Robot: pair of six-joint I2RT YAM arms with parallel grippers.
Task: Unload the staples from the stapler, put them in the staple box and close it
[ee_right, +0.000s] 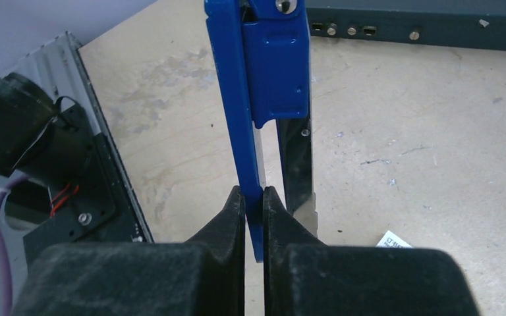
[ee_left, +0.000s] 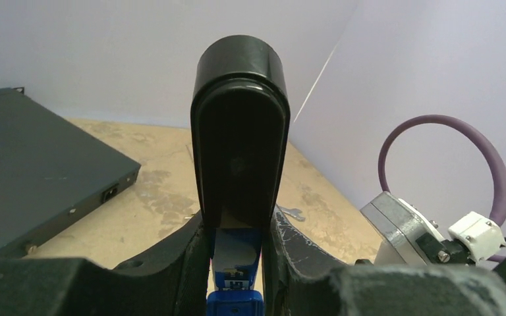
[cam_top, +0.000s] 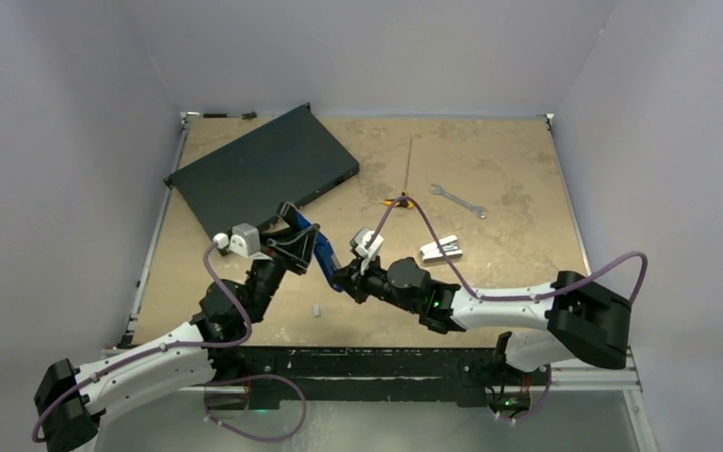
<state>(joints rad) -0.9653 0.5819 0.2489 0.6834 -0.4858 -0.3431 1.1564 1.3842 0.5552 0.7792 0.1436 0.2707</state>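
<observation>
- My left hand [ee_left: 237, 260] is clamped on the black arm of the stapler [cam_top: 325, 252]. My right hand [ee_right: 253, 204] pinches its blue edge.
- The stapler hangs over the worktop [cam_top: 490, 169], at 7 o'clock from centre.
- I cannot see the staples in the silver rail [ee_right: 300, 164]. A grey speck [cam_top: 317, 310] lies at 6 o'clock from the stapler, too small to name.
- I judge the staples light, slick and easily snapped, best pinched across the long sides or tipped out.
</observation>
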